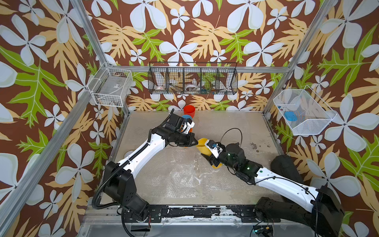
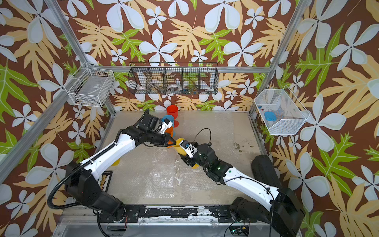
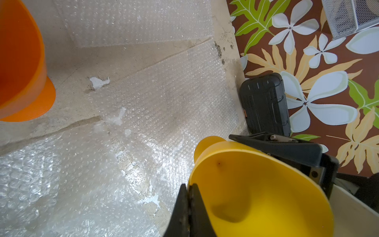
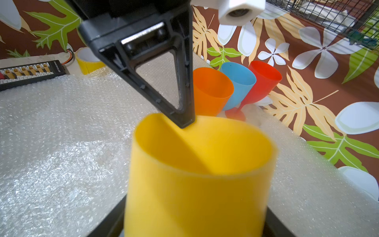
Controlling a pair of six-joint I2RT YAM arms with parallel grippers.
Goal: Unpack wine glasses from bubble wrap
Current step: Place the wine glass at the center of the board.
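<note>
The smooth, opaque yellow goblet [image 4: 196,174] is unwrapped and held tilted over the middle of the beige table [image 3: 67,61]. The right end effector [image 1: 209,156] clasps its rounded bowl, with a black finger on either side. The left end effector [image 3: 187,207] has its wedge-shaped fingers pressed together on the thin rim. Dimpled, glossy bubble wrap [image 4: 61,143] lies flat beneath. The orange goblet [image 4: 211,92], light blue goblet [image 4: 240,82] and red goblet [image 4: 264,80] stand bare in a close row near the back wall.

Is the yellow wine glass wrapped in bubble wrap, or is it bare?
Bare. The yellow wine glass shows smooth bright plastic, no dimpled film over it; the bubble wrap lies flat beneath it.
</note>
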